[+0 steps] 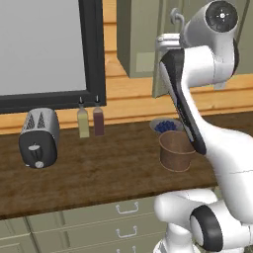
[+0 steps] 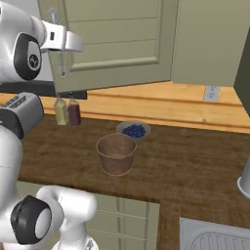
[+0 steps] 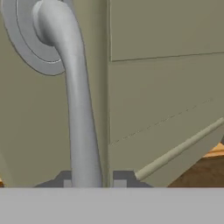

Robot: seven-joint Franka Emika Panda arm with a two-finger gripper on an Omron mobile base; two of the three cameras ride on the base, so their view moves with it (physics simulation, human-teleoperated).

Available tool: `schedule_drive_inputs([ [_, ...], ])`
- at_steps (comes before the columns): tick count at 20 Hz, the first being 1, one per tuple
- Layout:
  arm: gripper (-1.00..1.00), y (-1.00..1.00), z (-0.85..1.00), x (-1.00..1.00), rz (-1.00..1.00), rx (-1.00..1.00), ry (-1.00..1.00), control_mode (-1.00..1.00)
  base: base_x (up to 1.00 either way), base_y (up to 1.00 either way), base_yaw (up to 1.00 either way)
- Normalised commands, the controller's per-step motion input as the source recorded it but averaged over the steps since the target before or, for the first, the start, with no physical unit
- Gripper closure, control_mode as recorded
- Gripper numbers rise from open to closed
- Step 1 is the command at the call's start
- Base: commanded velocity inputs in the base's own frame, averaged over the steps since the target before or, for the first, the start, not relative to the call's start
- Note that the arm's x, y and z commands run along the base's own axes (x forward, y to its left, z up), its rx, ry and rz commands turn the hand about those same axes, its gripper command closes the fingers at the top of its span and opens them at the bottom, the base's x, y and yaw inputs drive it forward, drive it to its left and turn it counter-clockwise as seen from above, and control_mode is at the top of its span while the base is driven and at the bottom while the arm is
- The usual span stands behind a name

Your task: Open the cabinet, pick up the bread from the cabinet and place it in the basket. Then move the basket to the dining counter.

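Two dark fingertips (image 3: 66, 183) flank the foot of the cabinet's silver handle (image 3: 76, 109) at 6 o'clock in the hand view, close on either side of the bar; whether they pinch it cannot be told. The gripper (image 2: 61, 61) sits at the handle at 10 o'clock in the right base view, with the cabinet (image 2: 117, 39) door swung partly open. The basket (image 2: 116, 154) stands on the worktop (image 2: 195, 166) well below the gripper, toward 5 o'clock from it, just beside a bowl of blue berries (image 2: 134, 130). A toaster (image 1: 39, 137) and two bottles (image 1: 91, 120) stand at 9 o'clock in the left base view.
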Motion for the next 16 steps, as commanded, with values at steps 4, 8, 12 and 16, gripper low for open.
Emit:
schedule_drive_inputs([
  [4,1.0,-1.0,0.0,-1.0,0.11,0.08,0.02,-1.0,0.0,0.0,0.0],
  [8,1.0,-1.0,-0.04,-0.88,0.14,0.15,0.08,-1.0,0.0,0.0,0.0],
  [12,1.0,-0.98,-0.13,-0.78,0.06,0.16,0.0,-1.0,0.0,0.0,0.0],
  [16,-1.0,-0.27,-0.07,-0.84,0.0,0.04,0.0,-1.0,0.0,0.0,0.0],
])
